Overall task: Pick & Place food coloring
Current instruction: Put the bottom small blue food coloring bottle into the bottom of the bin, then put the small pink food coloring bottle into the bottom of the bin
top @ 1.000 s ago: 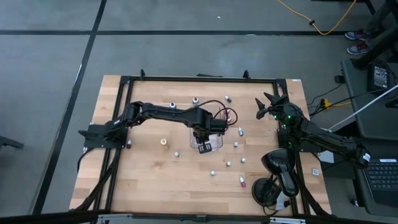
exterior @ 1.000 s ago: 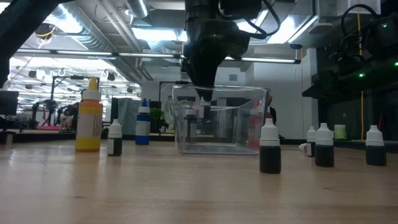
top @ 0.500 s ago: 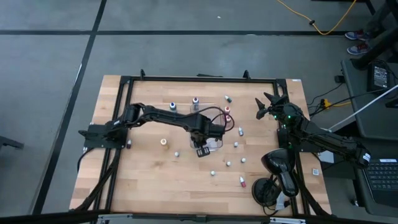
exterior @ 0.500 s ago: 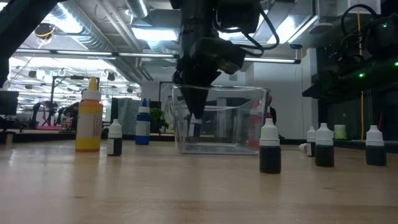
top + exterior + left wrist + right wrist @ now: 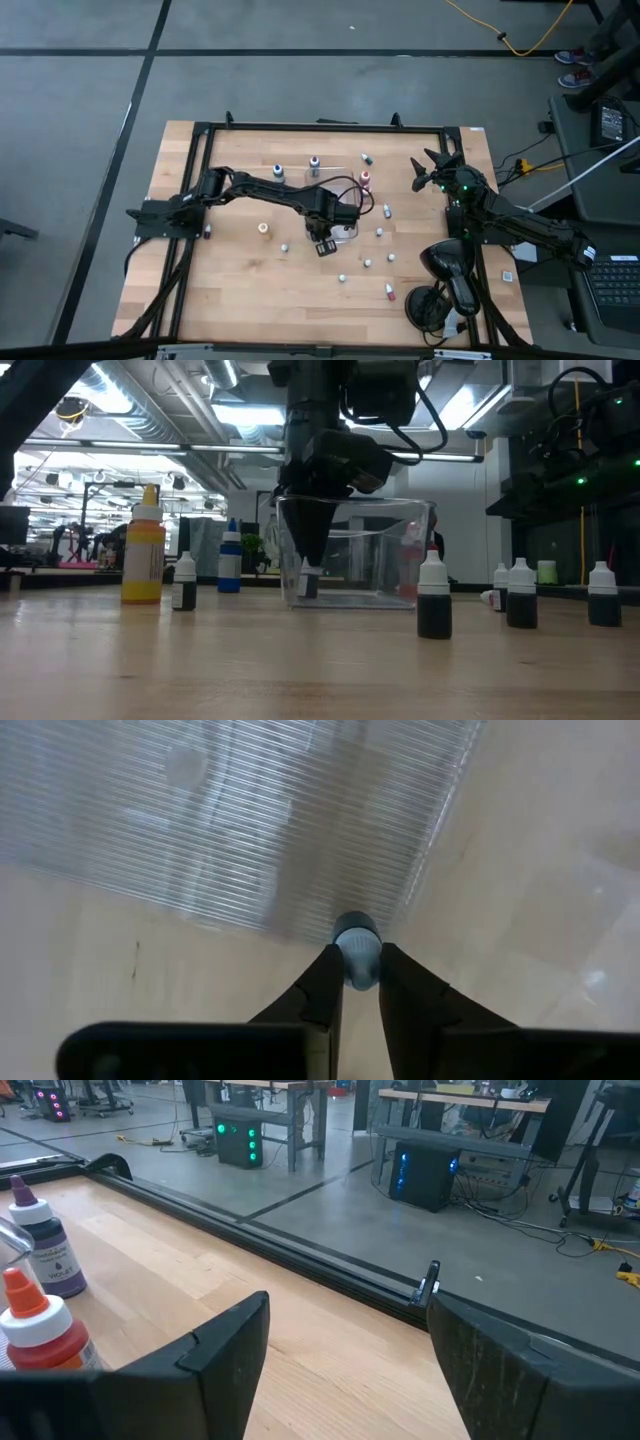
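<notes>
- Since the earlier frames the left gripper (image 5: 323, 244) has shifted slightly over the clear tray (image 5: 345, 233), near its near-left corner, and has dropped lower; the right arm has not shifted.
- In the left wrist view the two dark fingers (image 5: 322, 988) close on a small bottle (image 5: 356, 948) with a pale bluish cap, one finger against each side of it, so the left gripper (image 5: 356, 982) is clamped on that bottle.
- That bottle (image 5: 308, 577) is held upright just inside the tray's corner; the low view shows the gripper (image 5: 305, 545) coming down with it from above, inside the tray (image 5: 395, 550).
- The right gripper (image 5: 432, 172) waits near the far right of the table (image 5: 230, 290), its fingers (image 5: 228, 1342) spread wide apart with nothing between them.
- Other food coloring bottles are scattered over the table: an orange one (image 5: 264, 228) left of the tray, a blue one (image 5: 278, 171) and another (image 5: 314, 162) toward the far side, a red one (image 5: 365, 179) just beyond the tray, and a pink one (image 5: 390, 292) near the front right.
- In the low view the orange bottle (image 5: 143, 546) stands tall at left, with a dark bottle (image 5: 184, 582) beside it and three more dark ones (image 5: 433, 597) standing right of the tray.
</notes>
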{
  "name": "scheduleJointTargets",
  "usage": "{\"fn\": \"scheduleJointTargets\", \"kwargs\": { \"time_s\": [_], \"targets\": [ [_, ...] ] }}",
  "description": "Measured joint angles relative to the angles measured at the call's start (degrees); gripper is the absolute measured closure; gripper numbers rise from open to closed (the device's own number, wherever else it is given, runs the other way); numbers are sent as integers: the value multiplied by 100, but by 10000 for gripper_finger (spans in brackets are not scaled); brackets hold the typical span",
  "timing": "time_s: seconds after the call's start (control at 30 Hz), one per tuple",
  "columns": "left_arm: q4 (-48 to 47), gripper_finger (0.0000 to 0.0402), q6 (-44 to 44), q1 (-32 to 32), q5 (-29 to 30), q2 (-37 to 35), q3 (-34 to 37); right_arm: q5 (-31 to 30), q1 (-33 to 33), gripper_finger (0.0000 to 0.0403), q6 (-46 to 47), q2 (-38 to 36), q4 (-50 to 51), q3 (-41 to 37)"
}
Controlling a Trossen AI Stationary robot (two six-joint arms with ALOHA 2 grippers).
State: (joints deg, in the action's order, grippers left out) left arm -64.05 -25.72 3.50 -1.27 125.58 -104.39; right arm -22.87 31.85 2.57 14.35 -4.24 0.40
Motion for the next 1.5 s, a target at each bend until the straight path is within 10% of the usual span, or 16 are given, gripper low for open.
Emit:
{"fn": "scheduleJointTargets", "kwargs": {
  "time_s": [0.83, 1.5],
  "targets": [
    [-96, 291, -59, -176, -640, -169, -25, 0, -1, 130, 0, 0, 0, -1],
    [-607, 201, -787, -585, 88, -1217, -10, 2, -4, 130, 0, 2, 1, -2]
  ]
}}
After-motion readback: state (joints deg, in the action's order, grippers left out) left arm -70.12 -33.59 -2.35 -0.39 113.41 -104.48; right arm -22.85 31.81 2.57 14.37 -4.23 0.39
